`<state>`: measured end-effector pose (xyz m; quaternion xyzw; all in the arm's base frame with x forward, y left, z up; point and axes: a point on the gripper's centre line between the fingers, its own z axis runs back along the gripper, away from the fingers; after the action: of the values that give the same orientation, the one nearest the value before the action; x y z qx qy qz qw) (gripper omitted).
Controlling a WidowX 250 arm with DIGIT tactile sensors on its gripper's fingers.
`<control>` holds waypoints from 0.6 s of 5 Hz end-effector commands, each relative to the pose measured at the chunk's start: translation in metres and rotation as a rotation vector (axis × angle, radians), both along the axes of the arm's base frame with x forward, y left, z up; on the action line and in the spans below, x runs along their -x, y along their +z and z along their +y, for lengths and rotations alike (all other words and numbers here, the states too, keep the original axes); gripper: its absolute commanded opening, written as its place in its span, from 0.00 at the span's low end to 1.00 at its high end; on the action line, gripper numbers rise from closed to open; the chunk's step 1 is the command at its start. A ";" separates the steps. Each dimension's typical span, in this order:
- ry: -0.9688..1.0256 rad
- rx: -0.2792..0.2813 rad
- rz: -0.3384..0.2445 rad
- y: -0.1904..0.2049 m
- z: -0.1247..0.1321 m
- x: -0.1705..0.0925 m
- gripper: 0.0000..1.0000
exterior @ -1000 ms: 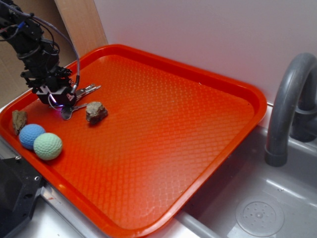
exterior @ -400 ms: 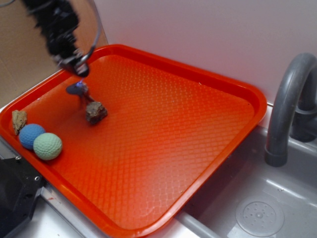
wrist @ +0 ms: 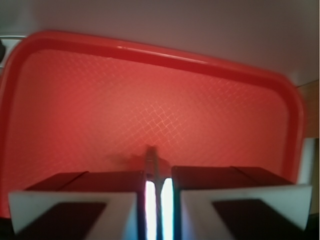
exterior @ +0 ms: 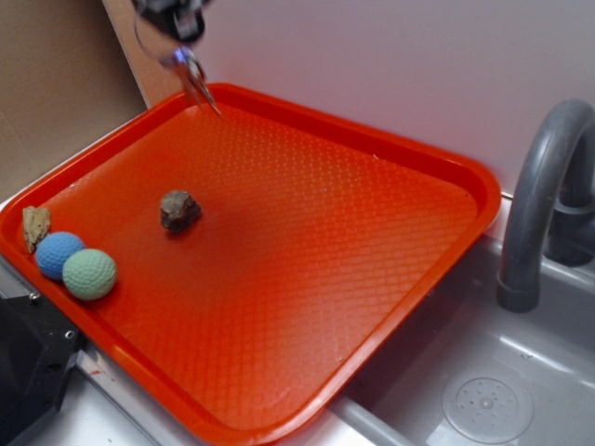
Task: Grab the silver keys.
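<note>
The silver keys hang in the air above the tray's far left corner, dangling from my gripper, which is mostly cut off by the top edge of the exterior view. In the wrist view the gripper is shut on the keys, a thin metal blade sticking out edge-on between the two nearly closed jaws. The orange tray lies well below.
The orange tray holds a brown rock, a blue ball, a green ball and a small tan stone at its left side. A grey faucet and sink stand to the right. A wall runs behind.
My gripper has risen from the tray floor near the rock up and toward the back, lifting the keys off the tray. The rock and balls stayed in place.
</note>
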<state>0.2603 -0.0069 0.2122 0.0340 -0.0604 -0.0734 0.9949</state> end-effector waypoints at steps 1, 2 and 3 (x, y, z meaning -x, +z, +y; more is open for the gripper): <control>-0.036 -0.067 -0.064 0.037 -0.019 0.017 0.00; -0.037 -0.014 -0.036 0.041 -0.015 0.024 0.00; -0.019 0.015 -0.029 0.038 -0.011 0.024 0.00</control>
<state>0.2448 -0.0226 0.2343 0.0229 -0.0336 -0.0954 0.9946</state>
